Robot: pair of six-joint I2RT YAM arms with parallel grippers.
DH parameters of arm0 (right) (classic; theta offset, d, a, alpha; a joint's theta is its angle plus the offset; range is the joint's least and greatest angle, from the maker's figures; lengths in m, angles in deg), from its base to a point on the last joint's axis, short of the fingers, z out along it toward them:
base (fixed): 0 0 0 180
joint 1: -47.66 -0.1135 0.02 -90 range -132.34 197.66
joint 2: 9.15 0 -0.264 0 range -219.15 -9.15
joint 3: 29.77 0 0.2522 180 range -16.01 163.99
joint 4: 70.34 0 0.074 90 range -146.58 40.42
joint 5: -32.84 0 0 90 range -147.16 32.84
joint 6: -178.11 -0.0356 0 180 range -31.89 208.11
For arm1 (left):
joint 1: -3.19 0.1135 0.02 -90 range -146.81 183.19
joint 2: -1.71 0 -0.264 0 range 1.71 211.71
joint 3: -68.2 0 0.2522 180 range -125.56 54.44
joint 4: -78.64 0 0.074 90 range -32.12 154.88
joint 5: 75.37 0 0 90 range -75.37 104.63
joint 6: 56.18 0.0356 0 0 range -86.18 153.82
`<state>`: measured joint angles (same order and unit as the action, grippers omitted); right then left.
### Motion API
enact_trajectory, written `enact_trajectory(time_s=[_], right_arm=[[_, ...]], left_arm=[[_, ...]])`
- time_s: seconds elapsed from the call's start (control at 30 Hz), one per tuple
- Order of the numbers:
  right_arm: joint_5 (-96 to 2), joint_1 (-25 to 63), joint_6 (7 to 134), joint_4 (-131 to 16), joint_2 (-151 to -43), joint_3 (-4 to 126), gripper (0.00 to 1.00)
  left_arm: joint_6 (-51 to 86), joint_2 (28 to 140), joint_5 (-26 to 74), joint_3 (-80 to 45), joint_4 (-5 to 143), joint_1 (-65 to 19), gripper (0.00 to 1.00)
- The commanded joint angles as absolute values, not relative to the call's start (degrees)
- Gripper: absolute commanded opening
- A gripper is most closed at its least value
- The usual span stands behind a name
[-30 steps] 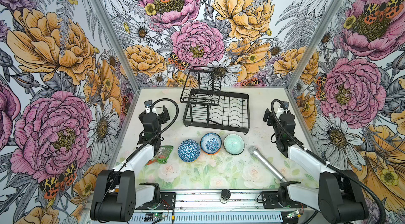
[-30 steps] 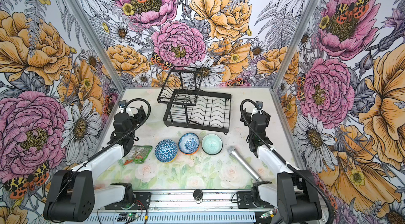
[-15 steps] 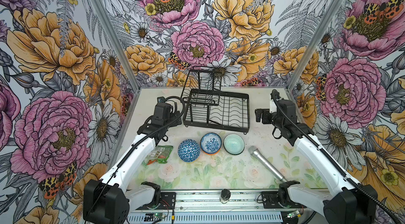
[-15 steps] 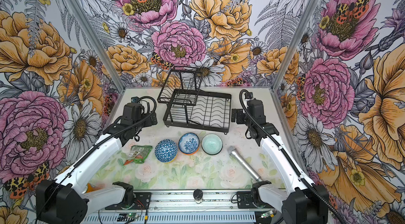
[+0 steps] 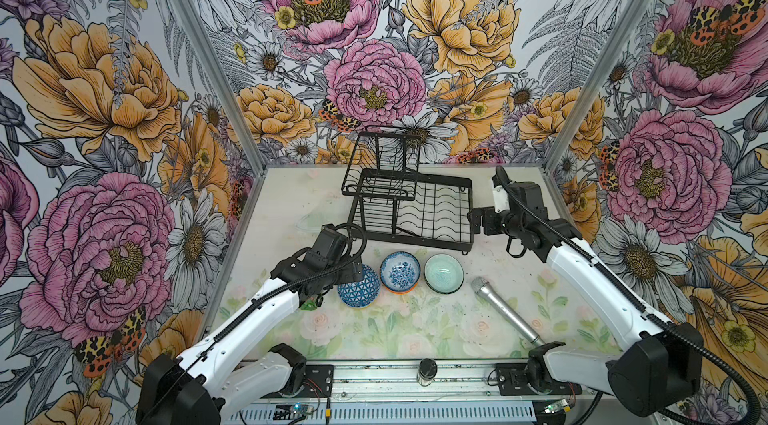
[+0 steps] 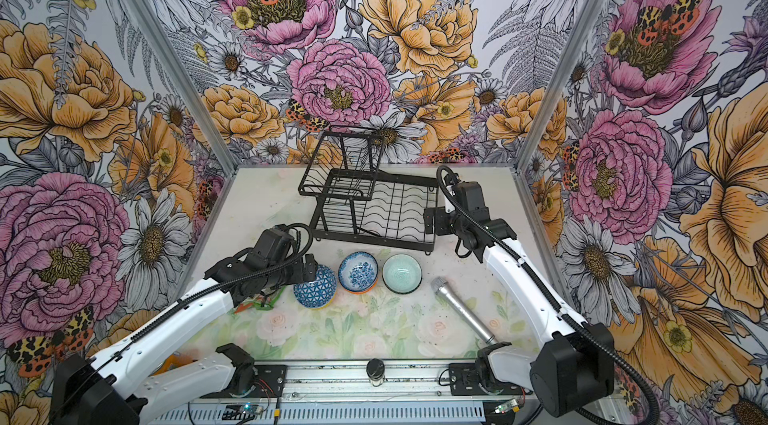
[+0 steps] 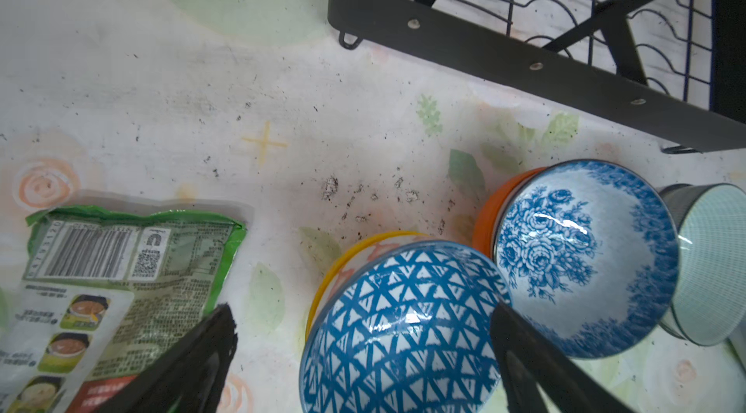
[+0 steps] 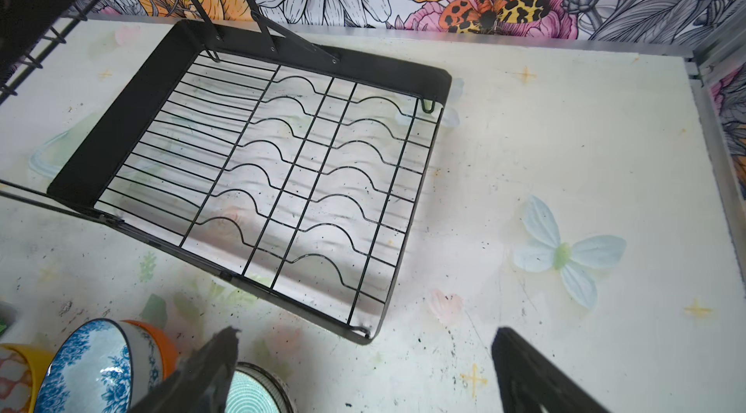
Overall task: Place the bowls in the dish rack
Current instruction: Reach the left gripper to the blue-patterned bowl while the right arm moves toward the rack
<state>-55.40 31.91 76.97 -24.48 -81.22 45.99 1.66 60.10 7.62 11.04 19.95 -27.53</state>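
Three bowls stand in a row in front of the black wire dish rack (image 5: 411, 211) (image 6: 374, 211). They are a blue geometric bowl (image 5: 358, 288) (image 7: 403, 330), a white-and-blue floral bowl (image 5: 400, 271) (image 7: 585, 257) and a mint bowl (image 5: 444, 273) (image 8: 250, 395). The geometric bowl sits in a yellow bowl (image 7: 343, 265), and the floral bowl sits in an orange bowl (image 7: 490, 209). My left gripper (image 5: 353, 273) (image 7: 363, 312) hangs open above the geometric bowl, with its fingers either side of the bowl. My right gripper (image 5: 478, 223) (image 8: 365, 336) is open and empty by the rack's front right corner.
A silver microphone (image 5: 503, 310) lies right of the mint bowl. A green food packet (image 7: 121, 269) lies left of the bowls, under my left arm. A small jar (image 5: 427, 369) stands on the front rail. Flowered walls close in three sides.
Both arms have swung in from the table's sides. My left gripper came right, over the geometric bowl. My right gripper moved up beside the rack's right end. Both stayed open.
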Motion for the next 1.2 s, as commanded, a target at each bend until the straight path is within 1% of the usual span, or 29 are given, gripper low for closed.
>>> enact_trajectory(time_s=[0.0,0.17,0.27,0.37,0.43,0.57,0.63,0.73,0.8,1.1,1.17], right_arm=[[-56.7,31.1,76.1,-24.2,-82.4,48.2,0.99],[-57.0,30.4,75.9,-24.2,-83.7,48.9,0.99],[-57.0,30.1,76.0,-24.2,-84.2,49.3,1.00],[-57.1,30.0,76.0,-24.2,-84.6,49.6,0.99],[-57.2,29.9,76.1,-24.2,-84.8,49.8,0.99],[-57.2,29.8,76.2,-24.2,-84.9,50.0,0.99],[-57.3,29.7,76.2,-24.2,-84.9,49.9,1.00],[-57.5,29.7,76.3,-24.2,-84.8,49.8,0.99],[-57.5,29.7,76.4,-24.2,-84.9,49.7,1.00],[-57.5,29.7,76.7,-24.2,-85.6,49.6,1.00],[-57.7,29.7,76.9,-24.2,-85.6,49.6,0.99]], left_arm=[[-2.5,58.8,9.4,13.4,17.6,-28.0,0.99],[-4.6,58.4,8.4,15.2,16.8,-29.7,0.98],[-4.8,59.3,6.7,15.1,16.1,-30.5,0.90],[-4.3,60.4,5.1,13.9,15.4,-31.0,0.76],[-3.6,61.1,4.0,13.1,14.7,-31.1,0.60],[-2.3,62.6,3.1,11.7,13.4,-31.1,0.42],[-1.6,63.5,3.1,10.8,12.7,-31.2,0.37],[-0.7,64.7,0.8,9.6,11.8,-31.2,0.35],[-0.2,65.4,0.8,9.3,11.7,-31.3,0.33],[0.0,67.3,1.4,9.3,11.8,-31.3,0.31],[0.0,67.7,1.5,9.3,11.8,-31.5,0.29]])
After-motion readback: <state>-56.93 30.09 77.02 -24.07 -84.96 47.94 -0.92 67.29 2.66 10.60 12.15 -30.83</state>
